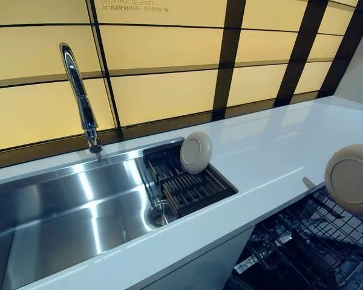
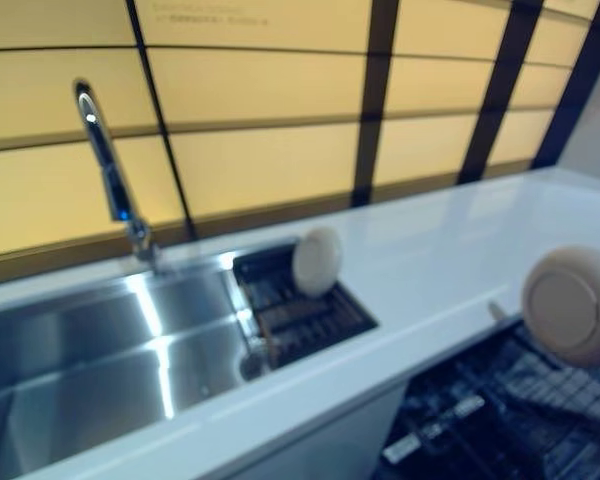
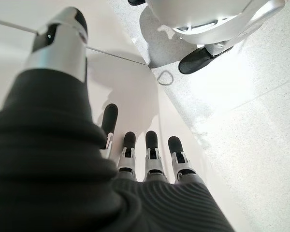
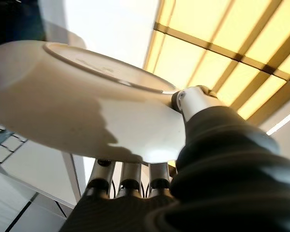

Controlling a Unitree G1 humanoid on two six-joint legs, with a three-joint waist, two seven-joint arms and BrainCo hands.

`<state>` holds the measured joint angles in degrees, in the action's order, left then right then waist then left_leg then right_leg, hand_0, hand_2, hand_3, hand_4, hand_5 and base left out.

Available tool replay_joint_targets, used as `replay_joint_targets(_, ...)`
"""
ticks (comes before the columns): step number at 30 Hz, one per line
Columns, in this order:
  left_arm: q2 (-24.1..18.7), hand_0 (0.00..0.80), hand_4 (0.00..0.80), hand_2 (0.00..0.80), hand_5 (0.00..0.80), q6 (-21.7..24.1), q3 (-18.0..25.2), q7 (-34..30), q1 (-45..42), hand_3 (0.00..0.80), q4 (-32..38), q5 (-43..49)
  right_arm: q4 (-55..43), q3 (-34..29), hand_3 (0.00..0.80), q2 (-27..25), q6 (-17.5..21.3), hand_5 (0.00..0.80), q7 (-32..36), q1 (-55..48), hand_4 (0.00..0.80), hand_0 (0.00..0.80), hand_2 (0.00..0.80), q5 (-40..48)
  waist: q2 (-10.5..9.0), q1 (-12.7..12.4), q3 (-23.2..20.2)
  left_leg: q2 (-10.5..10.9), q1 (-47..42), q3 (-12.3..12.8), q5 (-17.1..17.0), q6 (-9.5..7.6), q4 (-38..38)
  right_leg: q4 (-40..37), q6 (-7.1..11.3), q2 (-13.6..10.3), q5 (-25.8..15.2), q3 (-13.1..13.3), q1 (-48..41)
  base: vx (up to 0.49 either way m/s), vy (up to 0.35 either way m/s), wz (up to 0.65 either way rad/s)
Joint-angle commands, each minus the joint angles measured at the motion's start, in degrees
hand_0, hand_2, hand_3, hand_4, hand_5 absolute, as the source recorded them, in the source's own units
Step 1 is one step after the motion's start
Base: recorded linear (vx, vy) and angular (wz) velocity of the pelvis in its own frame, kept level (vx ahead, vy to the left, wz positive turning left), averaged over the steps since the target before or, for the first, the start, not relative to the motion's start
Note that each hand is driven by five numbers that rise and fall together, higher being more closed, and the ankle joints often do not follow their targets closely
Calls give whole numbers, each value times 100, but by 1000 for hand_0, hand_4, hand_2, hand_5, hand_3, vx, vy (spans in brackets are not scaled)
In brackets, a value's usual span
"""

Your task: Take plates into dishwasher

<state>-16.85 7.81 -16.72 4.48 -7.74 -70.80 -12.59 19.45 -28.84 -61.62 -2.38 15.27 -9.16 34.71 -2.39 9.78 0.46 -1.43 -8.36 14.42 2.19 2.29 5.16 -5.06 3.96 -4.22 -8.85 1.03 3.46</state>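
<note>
A cream plate [image 1: 354,178] hangs at the right edge of the eye views, above the open dishwasher's dark wire rack [image 1: 308,241]. My right hand [image 4: 191,101] is shut on this plate [image 4: 87,106], thumb on its rim and fingers [image 4: 125,181] under it. A second cream plate [image 1: 195,152] stands upright in the dark dish rack [image 1: 193,190] at the sink's right end. My left hand [image 3: 135,159] appears only in its wrist view, hanging down towards the floor with straight fingers and nothing in it.
A steel sink [image 1: 60,211] with a tall chrome faucet [image 1: 78,96] fills the left. The white counter [image 1: 278,145] runs to the right under a yellow panelled wall. The dishwasher rack sits below the counter's front edge.
</note>
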Motion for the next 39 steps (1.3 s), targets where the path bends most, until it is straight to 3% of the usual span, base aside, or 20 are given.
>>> replay_joint_targets(1, -466, 0, 0, 0, 0, 179, 338, 14, 336, 0, 87, -53, 73, -215, 800, -151, 281, 800, 207, 334, 800, 800, 800, -220, -211, -68, 109, 74, 247, -364, -249, -151, -30, 224, 63, 92, 328, -88, -448, -10, -37, -1)
replay_joint_targets(16, -490, 0, 0, 0, 0, 181, 345, 21, 365, 0, 130, 38, 586, 256, 800, 57, 324, 800, 485, 221, 800, 800, 800, -861, -214, -103, 133, 77, 275, -416, -265, -130, -35, 230, 61, 102, 339, -141, -453, -1, -5, -1)
replay_joint_targets(27, -418, 0, 0, 0, 0, 153, 383, 9, 428, 0, 112, 104, 469, 548, 800, 671, 593, 800, -886, 346, 800, 800, 800, -2001, -135, -112, 170, 72, 246, -418, -255, -147, -47, 231, 69, 105, 359, -147, -484, 0, 0, 0)
replay_joint_targets(39, -366, 0, 0, 0, 0, 47, 366, 8, 497, 0, 148, 170, 353, 896, 800, 1068, 261, 800, -1745, 490, 800, 800, 800, -2761, -85, -151, 213, 77, 226, -446, -248, -169, -60, 237, 73, 88, 379, -162, -511, 0, 0, 0)
